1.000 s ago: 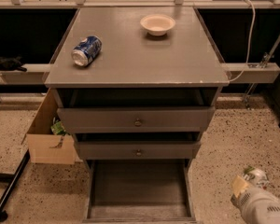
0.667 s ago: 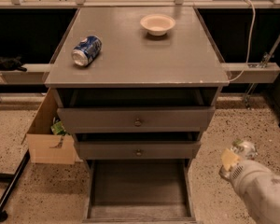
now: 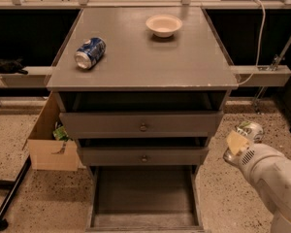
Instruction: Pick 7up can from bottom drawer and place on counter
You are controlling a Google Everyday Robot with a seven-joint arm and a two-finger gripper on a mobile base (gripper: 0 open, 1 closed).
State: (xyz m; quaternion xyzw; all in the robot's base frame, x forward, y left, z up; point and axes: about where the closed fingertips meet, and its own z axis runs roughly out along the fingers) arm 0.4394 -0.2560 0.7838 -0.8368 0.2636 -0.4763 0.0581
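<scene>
The 7up can (image 3: 250,129), silvery-white and green, is held in the air to the right of the drawer cabinet, level with the middle drawer. My gripper (image 3: 241,139) is shut on it, with a tan finger pad (image 3: 235,142) against its left side and the white arm running off to the lower right. The bottom drawer (image 3: 143,216) is pulled out at floor level and its grey tray holds nothing. The counter (image 3: 150,62) lies above and to the left of the can.
A blue-and-white can (image 3: 89,52) lies on its side at the counter's left, and a pale bowl (image 3: 164,25) sits at the back right. Two knobbed drawers (image 3: 143,126) stand slightly open. A cardboard box (image 3: 51,142) sits on the floor to the left.
My arm has risen from the lower right corner and moved slightly left, carrying the can up to the height of the middle drawer.
</scene>
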